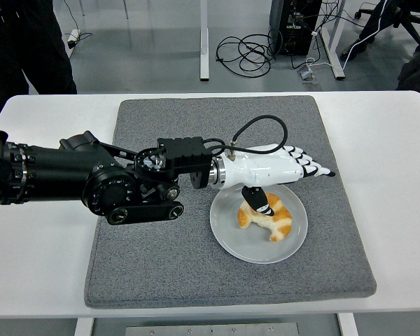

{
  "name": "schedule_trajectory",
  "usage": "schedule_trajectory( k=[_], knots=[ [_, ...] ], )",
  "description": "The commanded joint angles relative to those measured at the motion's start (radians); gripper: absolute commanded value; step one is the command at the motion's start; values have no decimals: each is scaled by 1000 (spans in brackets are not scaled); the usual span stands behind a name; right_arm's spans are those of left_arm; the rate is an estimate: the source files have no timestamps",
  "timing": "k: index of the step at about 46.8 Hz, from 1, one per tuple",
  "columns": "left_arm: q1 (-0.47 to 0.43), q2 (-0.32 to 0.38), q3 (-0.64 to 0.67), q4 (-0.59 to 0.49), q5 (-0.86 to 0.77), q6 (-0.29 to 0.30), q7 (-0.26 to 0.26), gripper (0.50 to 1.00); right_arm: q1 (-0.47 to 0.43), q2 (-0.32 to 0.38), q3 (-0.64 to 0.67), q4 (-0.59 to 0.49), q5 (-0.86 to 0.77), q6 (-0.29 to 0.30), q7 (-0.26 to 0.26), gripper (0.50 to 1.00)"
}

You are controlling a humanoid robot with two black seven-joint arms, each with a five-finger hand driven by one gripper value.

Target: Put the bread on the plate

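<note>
Bread (267,218) lies on the plate (231,241).
Left hand (273,171) hovers just above it, fingers spread, holding nothing.

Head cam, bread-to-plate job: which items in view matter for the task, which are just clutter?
Task items:
- bread, lying on the plate
- plate
- left robot hand, fingers spread above the plate, holding nothing

Just around:
- grey mat under the plate
- white table
- cables on the floor
- person standing at top left
</note>
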Motion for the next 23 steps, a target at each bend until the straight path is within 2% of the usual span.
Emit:
schedule_trajectory(
  k=[1,10,13,18,23],
  knots=[
    [-18,0,-19,0,-34,-2,-11,974,0,0,1,0,0,-2,0,1000],
    [-66,0,-108,-2,-172,-33,-19,974,0,0,0,0,0,0,0,1000],
    [-72,0,-166,0,-224,-65,-13,975,0,0,1,0,0,0,0,1000],
    [-70,38,-270,1,-252,-135,-5,975,0,0,0,0,0,0,0,1000],
    [-58,75,-378,4,-282,-171,-5,975,0,0,0,0,0,0,0,1000]
  ],
)
